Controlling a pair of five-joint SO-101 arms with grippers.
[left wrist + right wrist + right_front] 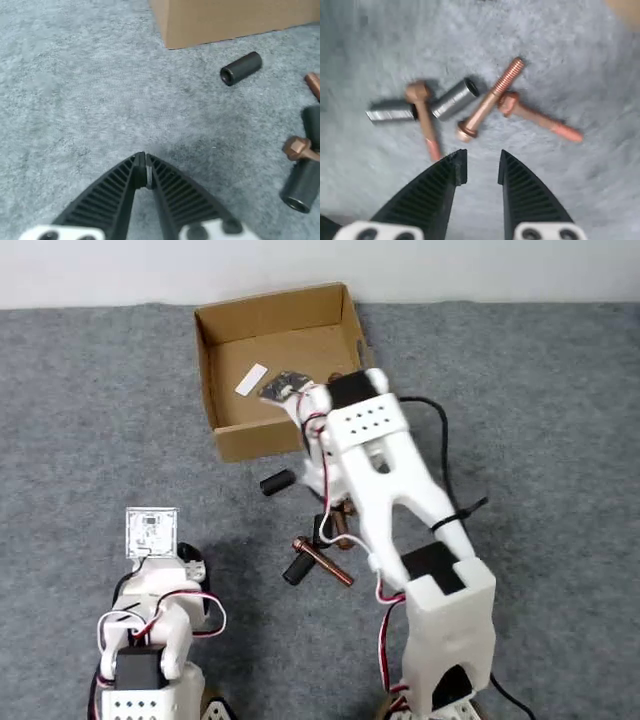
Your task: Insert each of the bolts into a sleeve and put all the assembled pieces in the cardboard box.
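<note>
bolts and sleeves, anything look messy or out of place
Nothing looks damaged. Three bolts lie jumbled against two sleeves on the carpet, none looks inserted, and a lone sleeve lies apart near the cardboard box.

The right hand (481, 164) hangs over the grey table (380, 45), its two black ribbed fingers (451, 176) spread apart. Just beyond the fingertips, in the middle of the frame, lie three copper bolts and two dark sleeves. The first bolt (422, 117) lies between the open sleeve (454, 99) and the second sleeve (390, 115), its head touching both. The long bolt (492, 97) lies slantwise, its shank against the head of the third bolt (535, 119).
</note>
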